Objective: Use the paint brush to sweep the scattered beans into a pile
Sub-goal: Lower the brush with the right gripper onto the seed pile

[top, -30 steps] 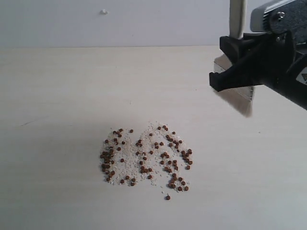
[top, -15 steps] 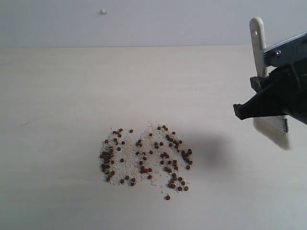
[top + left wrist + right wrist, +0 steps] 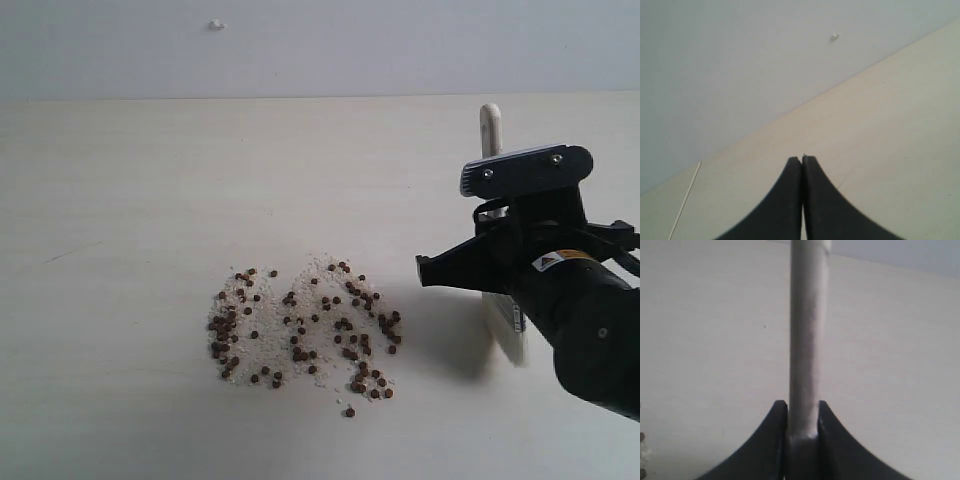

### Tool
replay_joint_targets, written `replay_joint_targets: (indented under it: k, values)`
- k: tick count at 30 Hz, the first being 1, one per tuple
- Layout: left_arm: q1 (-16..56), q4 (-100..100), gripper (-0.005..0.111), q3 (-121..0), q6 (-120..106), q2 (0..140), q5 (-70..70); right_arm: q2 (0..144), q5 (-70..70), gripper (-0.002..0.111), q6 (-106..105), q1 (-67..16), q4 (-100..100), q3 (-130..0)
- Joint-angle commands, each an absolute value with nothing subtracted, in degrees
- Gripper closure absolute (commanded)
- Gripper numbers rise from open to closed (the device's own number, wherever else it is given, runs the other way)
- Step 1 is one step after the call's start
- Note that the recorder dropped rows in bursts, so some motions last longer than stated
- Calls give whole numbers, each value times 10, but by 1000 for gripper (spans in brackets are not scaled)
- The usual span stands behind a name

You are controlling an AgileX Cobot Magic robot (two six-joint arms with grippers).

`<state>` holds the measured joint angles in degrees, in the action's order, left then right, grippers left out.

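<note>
Reddish-brown beans (image 3: 343, 324) scattered on table (image 3: 120, 200), right jaws clamping paint brush (image 3: 490, 128) nearby, left jaws pressed together, empty.

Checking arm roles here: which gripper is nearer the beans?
Right. The right gripper, shut on the brush, hangs right of the beans in the exterior view. The left gripper, shut, is outside that view, and its own camera shows no beans.
</note>
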<state>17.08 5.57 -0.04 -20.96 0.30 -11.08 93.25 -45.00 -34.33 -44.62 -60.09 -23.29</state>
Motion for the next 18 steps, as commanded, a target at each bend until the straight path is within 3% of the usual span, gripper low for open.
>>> replay_joint_targets:
  k: [1, 7, 18]
  values:
    - [169, 55, 107, 0, -208, 0, -111, 1005, -444, 108, -310, -457, -594, -285]
    - [173, 55, 107, 0, -208, 0, -111, 1070, -430, 108, -299, -516, -585, -370]
    - [173, 55, 107, 0, -208, 0, -111, 1087, -434, 108, -324, -520, -629, -471]
